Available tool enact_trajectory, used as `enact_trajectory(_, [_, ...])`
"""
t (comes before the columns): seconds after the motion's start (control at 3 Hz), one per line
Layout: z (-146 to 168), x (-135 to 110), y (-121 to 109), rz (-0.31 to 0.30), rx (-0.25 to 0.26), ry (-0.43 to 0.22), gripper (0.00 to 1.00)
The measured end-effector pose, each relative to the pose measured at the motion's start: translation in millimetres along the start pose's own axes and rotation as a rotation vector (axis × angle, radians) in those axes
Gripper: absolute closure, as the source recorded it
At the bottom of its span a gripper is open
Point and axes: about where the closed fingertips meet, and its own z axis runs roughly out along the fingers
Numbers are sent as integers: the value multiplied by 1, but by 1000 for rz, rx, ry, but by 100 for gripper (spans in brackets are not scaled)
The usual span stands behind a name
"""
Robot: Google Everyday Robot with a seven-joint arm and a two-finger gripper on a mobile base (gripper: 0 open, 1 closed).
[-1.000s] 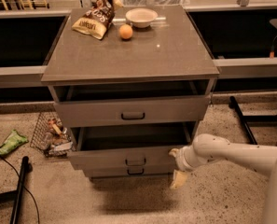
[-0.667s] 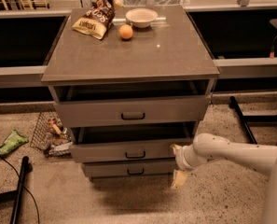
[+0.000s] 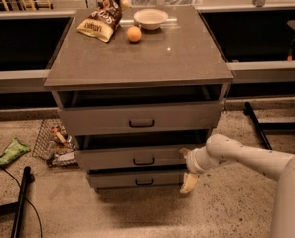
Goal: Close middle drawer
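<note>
Pushed further in since a second ago, the middle drawer [image 3: 117, 157] now juts out less than it did, and the tool [image 3: 185, 167] has followed it toward the cabinet. The drawer sits below the tabletop's near edge, second of three. Its flat grey front carries a small dark loop handle [image 3: 143, 160], and a dark gap shows between its top and the upper drawer [image 3: 97, 119]. The lower drawer [image 3: 112, 179] lies just beneath it, with a narrower front.

The tool is at the right end of the middle drawer's front, below the tabletop's near right corner. It is released and grasps nothing: one pale finger [image 3: 183, 152] is up against the drawer front and the other hangs lower, beside the lower drawer's right end. The white arm [image 3: 246, 157] reaches in from the right.

On the tabletop [image 3: 152, 58], a brown snack bag [image 3: 101, 20] lies near the far left corner; its printing cannot be read. A white bowl [image 3: 151, 18] stands at the middle of the far edge, and an orange [image 3: 134, 33] sits just beside both, toward the near side.

On the floor, left of the cabinet, a wire basket [image 3: 41, 142] holds wrappers, and a green packet [image 3: 11, 151] lies further left.
</note>
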Motion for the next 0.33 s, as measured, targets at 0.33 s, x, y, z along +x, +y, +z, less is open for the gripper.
enact_trajectory(0.33, [-1,1,-14,3,19,-14,0])
